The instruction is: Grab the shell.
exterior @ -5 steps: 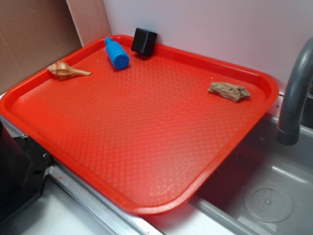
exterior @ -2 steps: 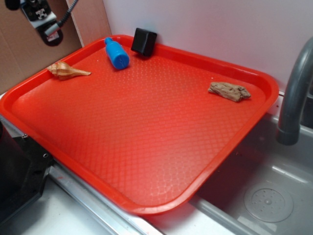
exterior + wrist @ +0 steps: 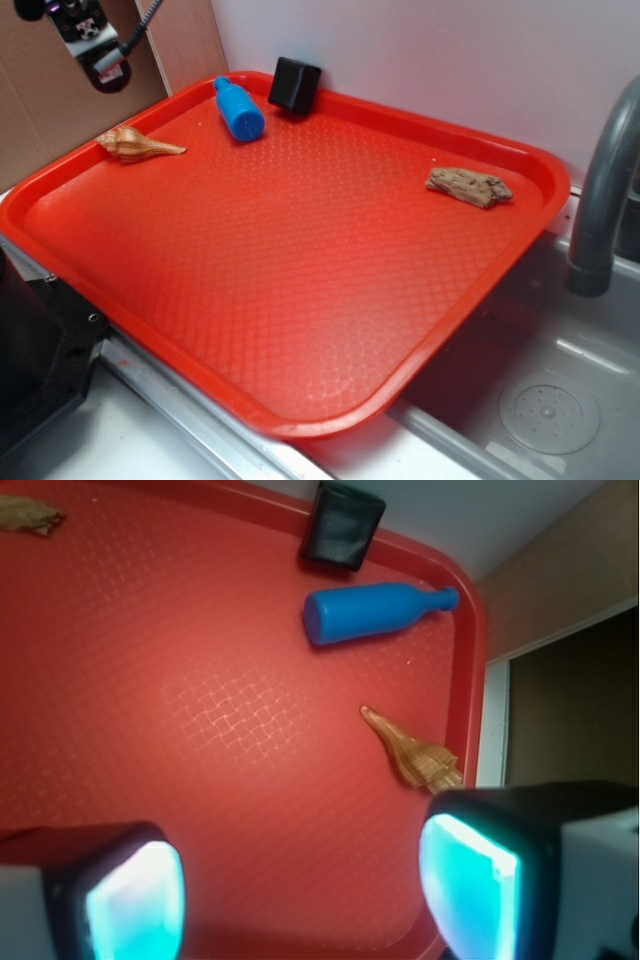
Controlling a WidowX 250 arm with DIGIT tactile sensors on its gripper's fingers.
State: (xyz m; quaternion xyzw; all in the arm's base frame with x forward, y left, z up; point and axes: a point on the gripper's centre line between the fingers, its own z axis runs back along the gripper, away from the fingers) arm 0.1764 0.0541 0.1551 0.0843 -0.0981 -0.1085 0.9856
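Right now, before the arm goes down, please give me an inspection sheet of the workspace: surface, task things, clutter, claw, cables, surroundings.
Surface: red tray with a raised rim and textured floor, resting partly over a grey sink.
Job's things: shell lies flat near the tray's left rim, thin point toward the tray's middle, nothing touching it.
Clutter: blue bottle on its side; black block against the back rim; brown wood chunk near the right rim.
Claw: claw open and empty, held above the tray; shell sits just beyond its right finger in the wrist view.
Cables: one dark cable by the arm, top left.
Surroundings: white wall, brown cardboard panel, grey faucet.
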